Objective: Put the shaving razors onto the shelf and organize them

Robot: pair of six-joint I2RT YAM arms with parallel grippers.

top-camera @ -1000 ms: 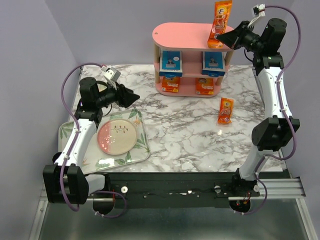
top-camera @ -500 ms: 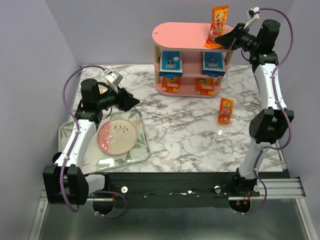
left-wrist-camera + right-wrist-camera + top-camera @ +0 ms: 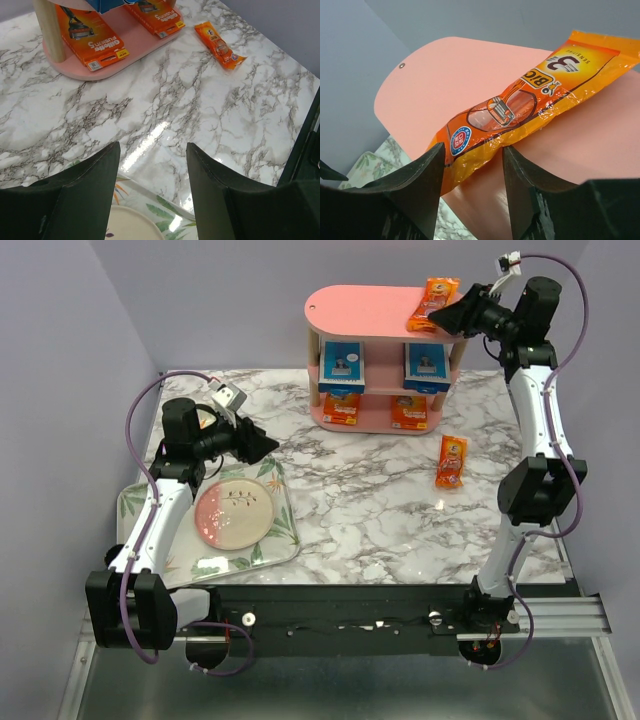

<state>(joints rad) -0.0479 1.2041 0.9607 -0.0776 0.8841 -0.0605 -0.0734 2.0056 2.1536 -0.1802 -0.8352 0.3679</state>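
Note:
The pink three-tier shelf (image 3: 370,310) stands at the back of the table. An orange razor packet (image 3: 432,303) lies flat on its top board, also in the right wrist view (image 3: 520,105). My right gripper (image 3: 452,316) is open at the packet's near end (image 3: 472,160), with the end lying between the jaws. Two blue-and-grey packs lie on the middle tier. Two orange packs (image 3: 341,408) (image 3: 409,412) lie on the bottom tier. One orange packet (image 3: 451,461) lies on the table, also in the left wrist view (image 3: 219,45). My left gripper (image 3: 262,443) is open and empty.
A floral-patterned tray (image 3: 282,540) holding a pink round plate (image 3: 234,512) sits at the near left, below the left gripper. The marble table (image 3: 370,510) is walled in purple at the left and back.
The orange packet stood upright in my right gripper above the top board; now it lies flat on the board and the jaws have opened. The left arm has not moved.

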